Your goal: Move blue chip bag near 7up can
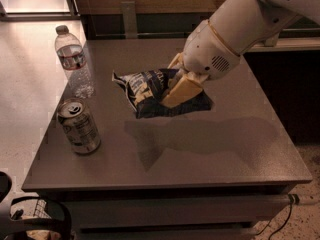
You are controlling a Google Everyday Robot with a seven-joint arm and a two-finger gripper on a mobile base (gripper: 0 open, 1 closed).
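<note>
The blue chip bag (150,91), crinkled dark-blue foil with white and yellowish print, hangs in the air above the middle of the grey table (210,149); its shadow lies on the tabletop below. My gripper (176,86), with tan fingers (182,91) on a white arm, is shut on the bag's right part. The 7up can (78,126), silvery-greenish with a pull-tab top, stands upright near the table's left front, a short way left of and below the bag.
A clear plastic water bottle (74,61) stands upright at the left edge, behind the can. A dark counter and wooden wall run along the back. The table's front edge drops to drawers; a cable (280,219) hangs at lower right.
</note>
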